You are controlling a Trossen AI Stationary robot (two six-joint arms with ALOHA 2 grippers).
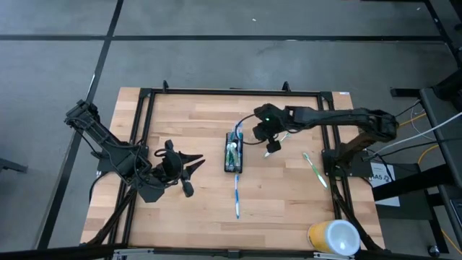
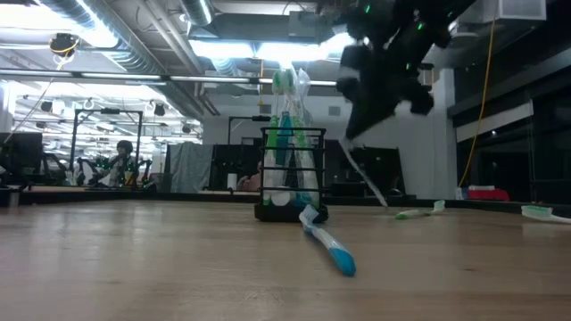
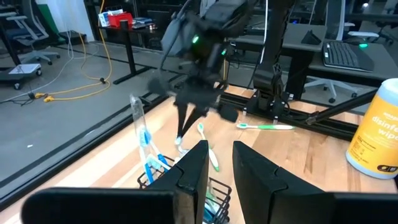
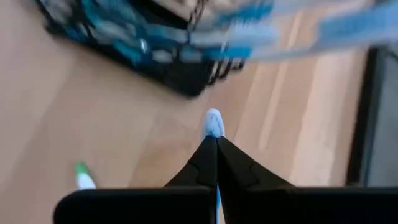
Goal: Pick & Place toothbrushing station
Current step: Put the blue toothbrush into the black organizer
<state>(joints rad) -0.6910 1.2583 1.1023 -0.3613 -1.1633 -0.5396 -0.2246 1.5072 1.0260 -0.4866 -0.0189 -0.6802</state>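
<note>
The wooden table (image 1: 209, 123) is carrying all of the items, with the yellow-and-white tub of disinfecting wipes standing at its near right corner. The right arm (image 1: 346, 119) is reaching in from the right side, and the right gripper (image 1: 268, 141) is hanging above the table just to the right of the toothbrushing station (image 1: 232, 153). In the right wrist view its fingers (image 4: 239, 168) are pressing together on a slim blue-white toothbrush (image 4: 213, 124), whose head is projecting beyond the fingertips toward the holder (image 4: 186, 74) (the handle is showing as a thin strip between the fingers). The left arm (image 1: 101, 141) is waiting at the left side of the table, and the left gripper (image 1: 189, 173) is pointing toward the station with its fingers (image 3: 193, 171) standing slightly apart and holding nothing. The toothbrushing station is standing upright near the table's centre, a black mesh holder with blue and green brushes rising out of it (image 2: 290, 174). A second blue-white toothbrush (image 1: 237, 193) is lying flat on the table just in front of the station. A green-white toothbrush (image 1: 313, 167) is lying on the table near the right edge, well apart from the station.
</note>
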